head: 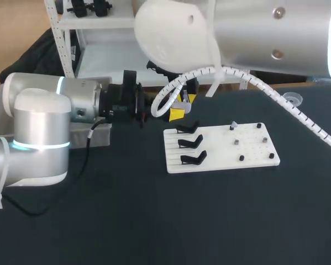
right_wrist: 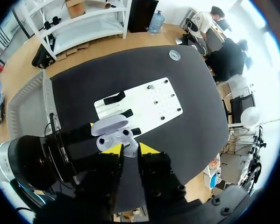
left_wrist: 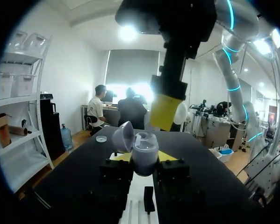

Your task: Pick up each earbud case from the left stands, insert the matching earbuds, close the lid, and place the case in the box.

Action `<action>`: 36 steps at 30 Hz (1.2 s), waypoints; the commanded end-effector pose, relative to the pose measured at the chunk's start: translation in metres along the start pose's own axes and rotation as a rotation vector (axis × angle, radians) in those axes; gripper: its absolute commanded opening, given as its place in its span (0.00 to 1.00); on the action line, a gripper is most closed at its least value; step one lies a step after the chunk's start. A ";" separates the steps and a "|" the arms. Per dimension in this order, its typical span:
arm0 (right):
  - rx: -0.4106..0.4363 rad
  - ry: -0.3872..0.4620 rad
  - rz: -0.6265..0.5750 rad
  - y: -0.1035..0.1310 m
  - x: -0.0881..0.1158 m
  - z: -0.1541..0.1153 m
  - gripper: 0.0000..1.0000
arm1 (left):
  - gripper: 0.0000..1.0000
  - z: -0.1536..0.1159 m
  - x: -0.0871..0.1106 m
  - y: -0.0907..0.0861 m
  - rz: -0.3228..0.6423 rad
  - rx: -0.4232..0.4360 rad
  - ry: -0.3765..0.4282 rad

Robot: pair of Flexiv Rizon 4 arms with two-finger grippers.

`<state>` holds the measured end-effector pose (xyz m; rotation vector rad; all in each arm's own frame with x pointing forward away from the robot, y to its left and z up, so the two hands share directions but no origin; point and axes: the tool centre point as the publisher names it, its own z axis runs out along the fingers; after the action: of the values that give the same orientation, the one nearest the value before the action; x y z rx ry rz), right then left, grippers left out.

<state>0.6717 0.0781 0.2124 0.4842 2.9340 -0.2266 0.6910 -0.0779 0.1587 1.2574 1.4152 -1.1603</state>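
Note:
An open pale earbud case (left_wrist: pixel 143 150) sits between my left gripper's (left_wrist: pixel 144 157) yellow tips, which are shut on it, its lid (left_wrist: pixel 123 136) tipped up. In the right wrist view the case (right_wrist: pixel 112 134) lies just ahead of my right gripper (right_wrist: pixel 130 149), which is shut on a small white earbud (right_wrist: pixel 129 150) at the case's edge. In the head view both grippers meet above the table behind the white board (head: pixel 253 157); the right gripper (head: pixel 179 107) comes down from above, and the left gripper (head: pixel 148 107) is partly hidden by a cable. Three black stands (head: pixel 190 142) on the board are bare.
Small pegs (head: pixel 237 142) dot the board's right half. A grey box (head: pixel 99 134) stands at the table's left edge behind my left arm. A small clear round lid (head: pixel 291 99) lies at the far right. A white spiral cable (head: pixel 276 99) hangs from the right arm.

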 end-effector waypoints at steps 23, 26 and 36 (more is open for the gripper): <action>-0.026 0.012 0.205 0.003 -0.003 -0.004 0.00 | 0.00 0.000 0.000 0.000 0.001 0.001 -0.002; -0.020 0.013 0.202 0.004 -0.004 -0.004 0.00 | 0.00 0.000 0.000 0.000 0.001 0.001 -0.002; -0.022 0.024 0.196 0.007 -0.008 -0.002 0.00 | 0.00 0.000 0.000 0.000 0.001 0.001 -0.002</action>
<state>0.6797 0.0818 0.2148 0.7688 2.8804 -0.1620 0.6910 -0.0779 0.1587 1.2573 1.4152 -1.1603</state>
